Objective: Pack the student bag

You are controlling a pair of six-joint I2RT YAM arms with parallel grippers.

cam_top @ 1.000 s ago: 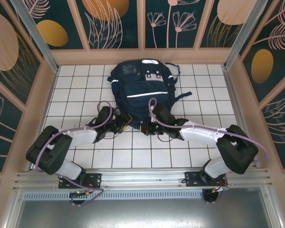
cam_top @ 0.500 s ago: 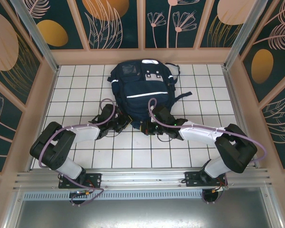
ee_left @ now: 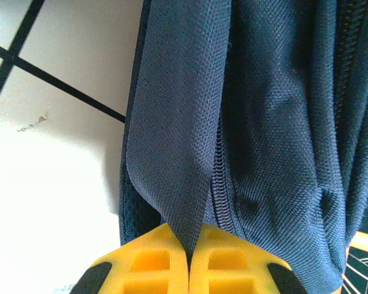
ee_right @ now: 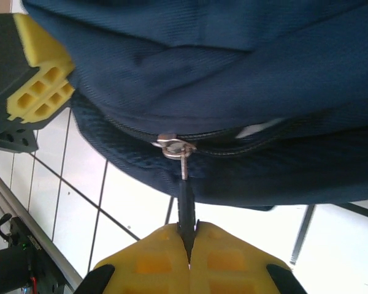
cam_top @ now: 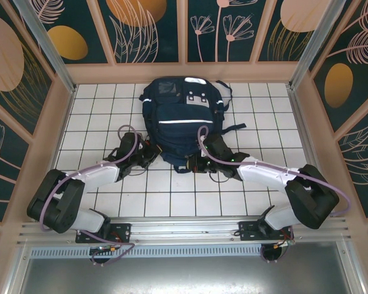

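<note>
Backpack fabric pinched by left claw, zipper pull by right claw.

White tiled floor, floral walls (teal).

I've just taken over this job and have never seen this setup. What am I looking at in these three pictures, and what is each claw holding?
These are two robot arms bolted at the near edge of a white tiled table. The wide picture comes from a fixed camera above and behind them; the two close-ups come from a camera on each wrist. A navy student bag lies on the table. The left gripper is shut on a fold of the bag's fabric beside a zip. The right gripper is shut on the zipper pull at the bag's near edge.
</note>
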